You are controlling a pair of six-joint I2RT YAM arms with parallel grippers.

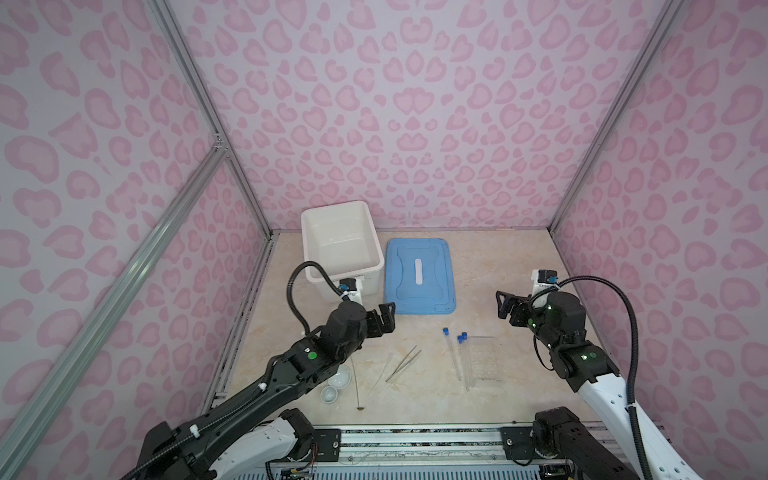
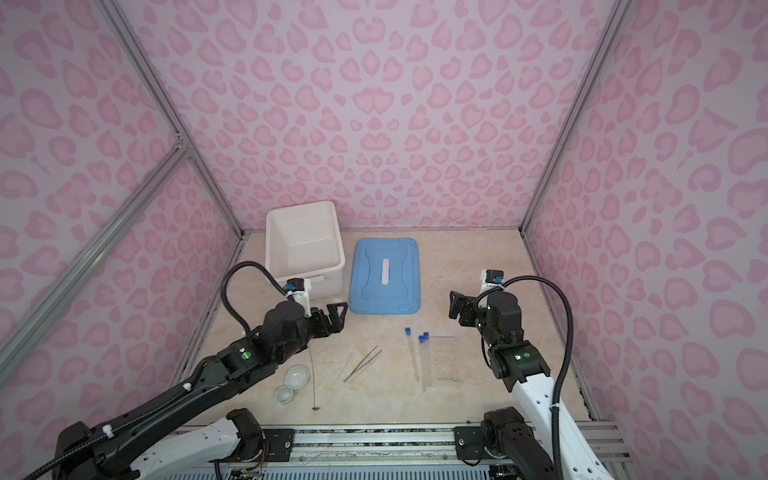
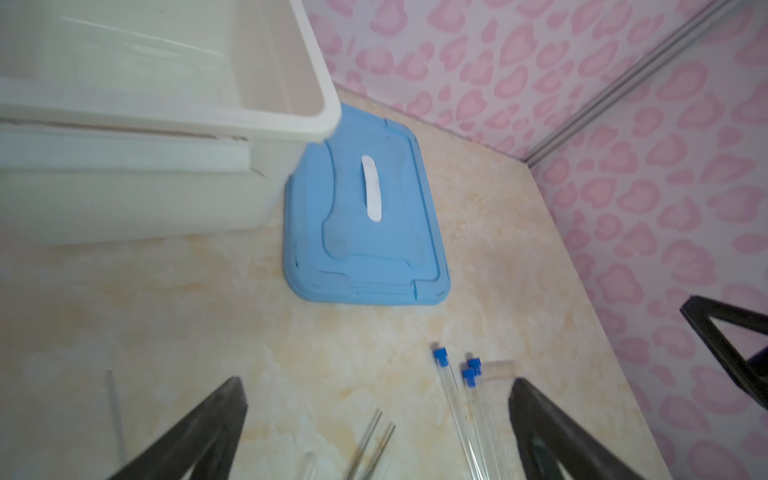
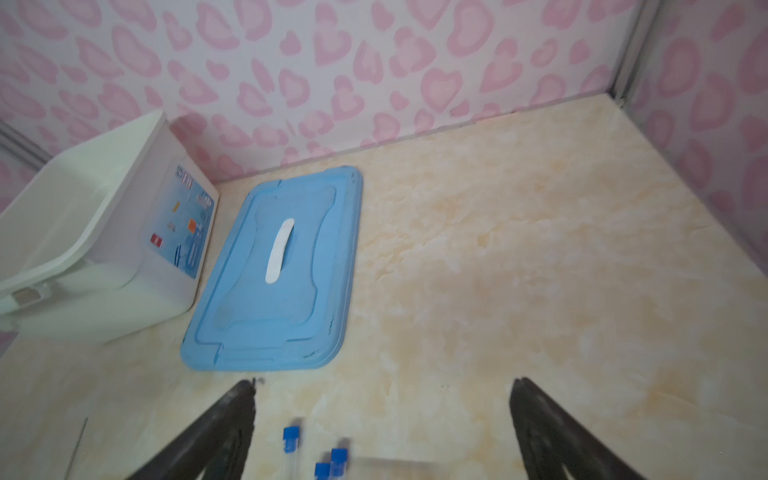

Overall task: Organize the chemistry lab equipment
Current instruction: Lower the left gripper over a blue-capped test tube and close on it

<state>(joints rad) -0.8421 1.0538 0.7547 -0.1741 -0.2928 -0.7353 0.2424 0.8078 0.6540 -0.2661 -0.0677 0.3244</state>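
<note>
Tubes (image 1: 464,363): three, long, clear, blue-capped. They lie near-parallel on the counter (image 1: 519,266), right of centre, caps toward the lid (image 1: 419,274).
Rack (image 1: 484,357): clear, flat on the counter, just beside the tubes on their right.
Tweezers (image 1: 403,365): metal, thin, lying diagonally near the middle.
Dropper (image 1: 380,376): clear and faint, just left of the tweezers and roughly parallel to them.
Rod (image 1: 356,386): long, thin, dark tip at its near end. It lies between the dropper and the dishes.
Dishes (image 1: 340,379): two, small, white, round, side by side at near left, one partly hidden by the left arm.
Bin (image 1: 309,232): white, open, at far left, with the blue lid flat beside it.
Left tool (image 1: 388,309): fingers apart, holding nothing, above the counter near the bin.
Right tool (image 1: 503,305): fingers apart, holding nothing, above the counter beyond the rack.
</note>
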